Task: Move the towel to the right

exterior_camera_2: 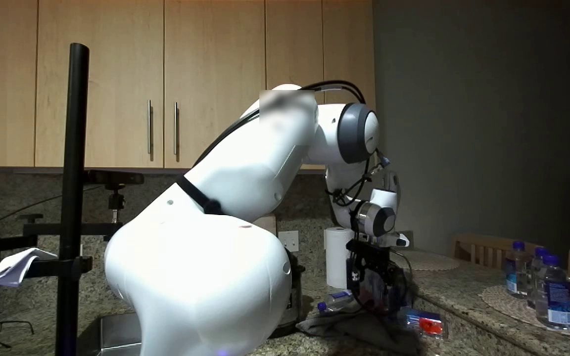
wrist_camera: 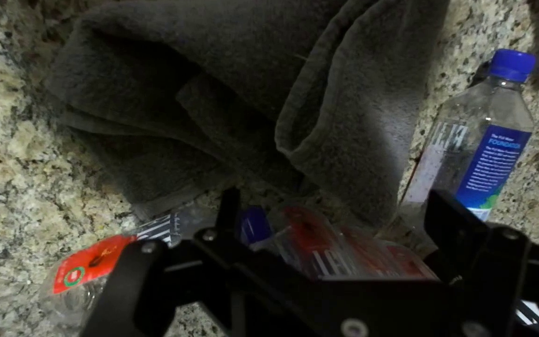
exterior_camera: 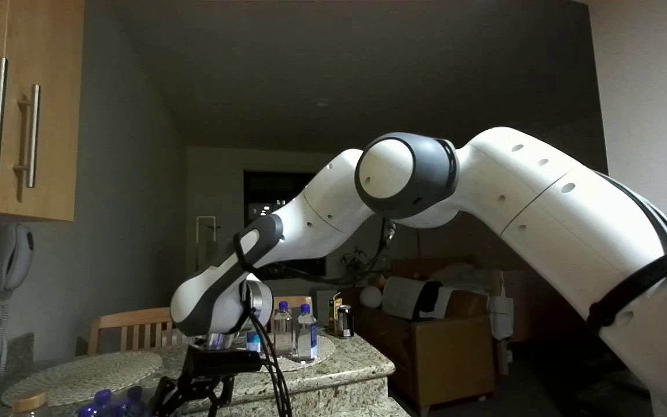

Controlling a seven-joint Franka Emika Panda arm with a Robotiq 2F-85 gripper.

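The grey towel (wrist_camera: 232, 84) lies crumpled in folds on the granite counter and fills the upper middle of the wrist view. In an exterior view the towel (exterior_camera_2: 359, 329) lies on the counter below the arm's end. It does not show in the exterior view that faces the sofa. My gripper (wrist_camera: 338, 210) is open, its two black fingers wide apart, with no towel between them. Beyond the fingers lie clear bottles with red labels (wrist_camera: 316, 238), partly hidden by the gripper. The gripper also shows in both exterior views (exterior_camera: 191, 399) (exterior_camera_2: 381, 294), pointing down.
A blue-capped bottle (wrist_camera: 489, 154) lies right of the towel, and a red-labelled bottle (wrist_camera: 91, 271) lies at lower left. A paper towel roll (exterior_camera_2: 337, 257) stands by the wall. Several bottles (exterior_camera_2: 554, 296) stand on the raised counter. A dark appliance (exterior_camera_2: 292, 301) stands beside the towel.
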